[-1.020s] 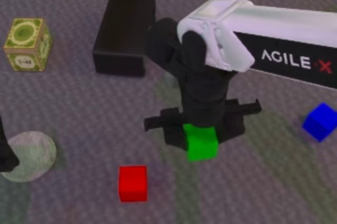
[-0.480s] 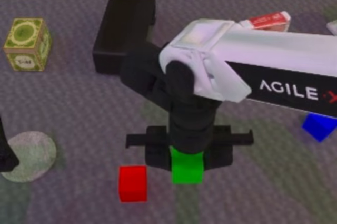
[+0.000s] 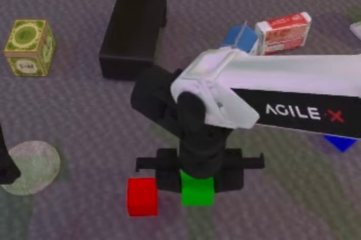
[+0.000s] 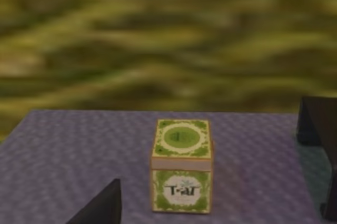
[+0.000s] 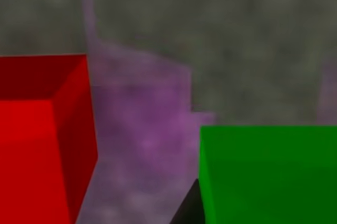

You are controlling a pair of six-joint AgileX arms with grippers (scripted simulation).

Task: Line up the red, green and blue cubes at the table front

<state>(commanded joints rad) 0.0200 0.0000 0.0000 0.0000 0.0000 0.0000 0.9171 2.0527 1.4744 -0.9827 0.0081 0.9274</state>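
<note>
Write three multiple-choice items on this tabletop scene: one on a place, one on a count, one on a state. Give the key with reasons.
1. Where is the green cube relative to the red cube in the top view?
A. To its right, with a gap between
B. Stacked on it
C. Far behind it

2. How many small plain cubes show in the top view?
A. One
B. Three
C. Five

3. What is the right tool doing?
A. Parked away from everything
B. Gripping the black box
C. Shut on the green cube

Key: 1 A, the right wrist view shows bare table between them. 2 B, red, green, and the blue cube half hidden under the right arm. 3 C, the green cube sits directly under the tool, between its fingers.
</note>
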